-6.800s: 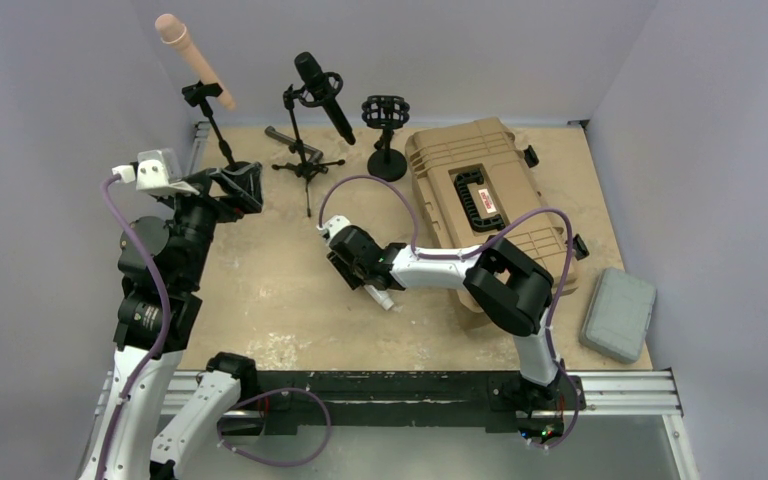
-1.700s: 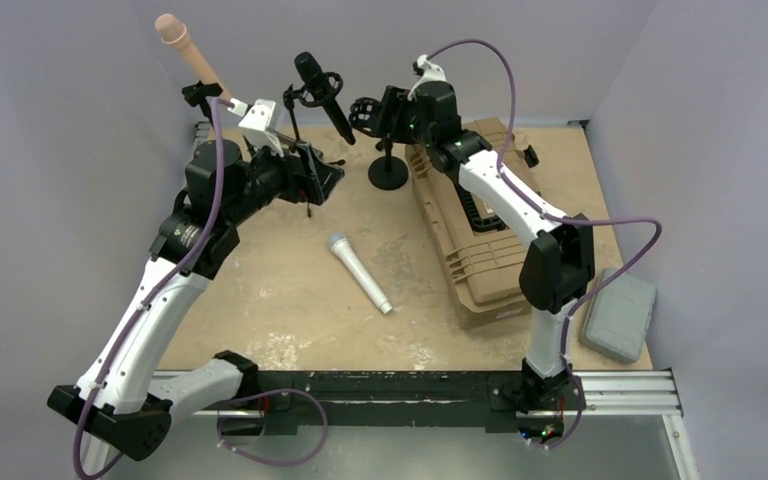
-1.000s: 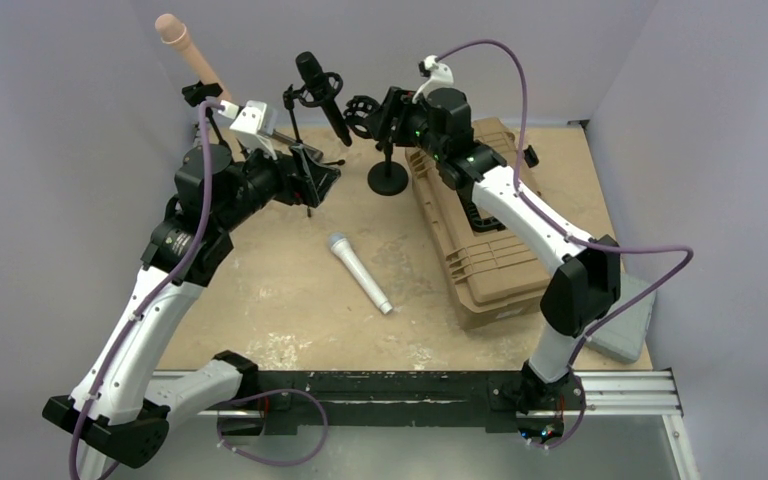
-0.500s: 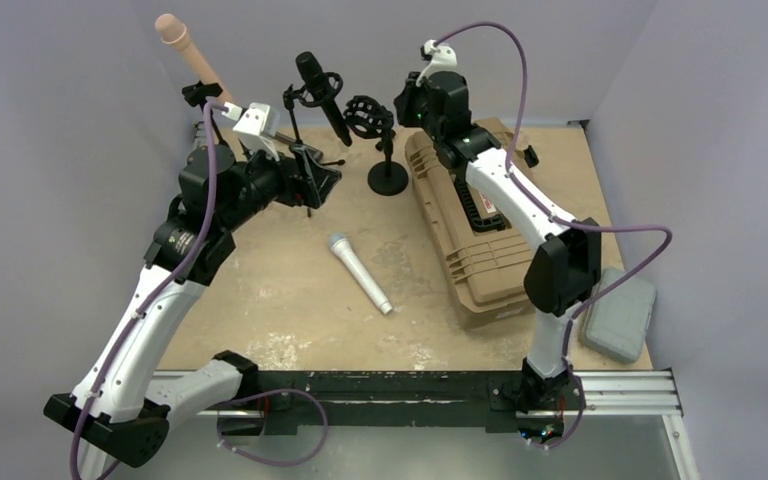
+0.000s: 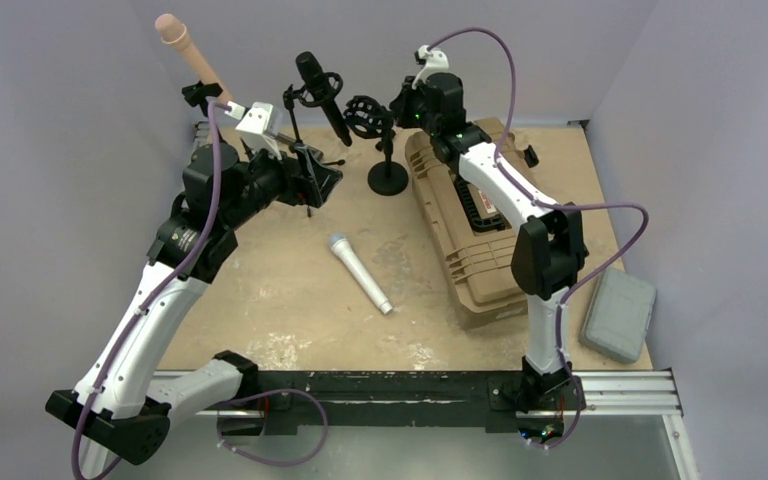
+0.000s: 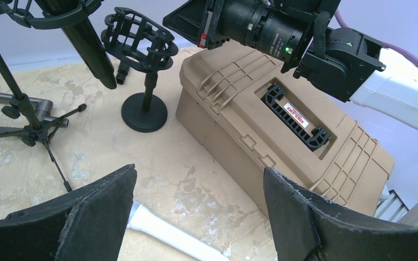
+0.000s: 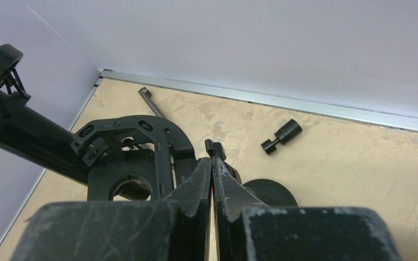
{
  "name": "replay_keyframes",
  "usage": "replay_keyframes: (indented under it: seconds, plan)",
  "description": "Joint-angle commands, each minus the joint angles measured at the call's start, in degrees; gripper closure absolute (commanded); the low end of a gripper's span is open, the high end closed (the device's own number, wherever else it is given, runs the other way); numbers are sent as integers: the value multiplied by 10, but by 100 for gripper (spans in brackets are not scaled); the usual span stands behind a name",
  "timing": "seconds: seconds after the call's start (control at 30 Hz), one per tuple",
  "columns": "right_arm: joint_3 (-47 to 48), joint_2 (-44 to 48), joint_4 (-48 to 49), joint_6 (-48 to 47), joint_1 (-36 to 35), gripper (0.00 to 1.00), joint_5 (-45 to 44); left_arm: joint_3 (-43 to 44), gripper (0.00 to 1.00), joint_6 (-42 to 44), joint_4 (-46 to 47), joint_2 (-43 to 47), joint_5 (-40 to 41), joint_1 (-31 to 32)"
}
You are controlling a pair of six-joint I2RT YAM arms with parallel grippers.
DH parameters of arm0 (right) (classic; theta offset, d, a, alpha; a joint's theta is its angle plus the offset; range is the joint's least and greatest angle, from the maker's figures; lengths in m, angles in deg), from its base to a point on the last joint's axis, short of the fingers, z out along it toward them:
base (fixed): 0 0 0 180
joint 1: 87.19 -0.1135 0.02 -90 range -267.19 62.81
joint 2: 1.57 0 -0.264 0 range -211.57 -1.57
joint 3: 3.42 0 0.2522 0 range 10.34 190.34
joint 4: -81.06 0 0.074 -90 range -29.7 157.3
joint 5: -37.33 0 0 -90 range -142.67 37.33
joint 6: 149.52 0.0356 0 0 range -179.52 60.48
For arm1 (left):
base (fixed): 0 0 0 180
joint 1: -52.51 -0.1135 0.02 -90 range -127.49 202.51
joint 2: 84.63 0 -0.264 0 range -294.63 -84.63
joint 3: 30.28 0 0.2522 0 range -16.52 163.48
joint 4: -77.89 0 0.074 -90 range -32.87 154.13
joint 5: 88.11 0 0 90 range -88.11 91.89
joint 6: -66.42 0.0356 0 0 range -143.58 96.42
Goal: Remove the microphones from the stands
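While the right hand (image 7: 211, 161) sits shut beside the black cage-shaped shock mount (image 7: 163, 130), the left hand (image 6: 200, 174) gapes wide. A slim black microphone (image 5: 325, 100) slants just beside the mount.

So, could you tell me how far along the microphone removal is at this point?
Done: a silver handheld microphone lies on the table, and the shock mount on the round-base stand is empty. In hand: the right gripper is shut beside that mount, holding nothing visible; the left gripper hangs open by the tripod stand. Left: the black microphone remains in the tripod's mount, the beige microphone in its clip.
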Motion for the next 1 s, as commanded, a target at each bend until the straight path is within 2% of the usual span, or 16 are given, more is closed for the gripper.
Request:
replay_keyframes:
  seconds: [0.0, 0.4, 0.97]
  plan:
    - [25, 3, 45, 4, 8, 100, 38, 0, 16, 4, 18, 0, 1, 3]
    - [22, -27, 44, 15, 8, 100, 44, 0, 16, 2, 18, 1, -1, 3]
    - [-48, -33, 3, -1, -2, 100, -26, -1, 16, -1, 21, 0, -3, 3]
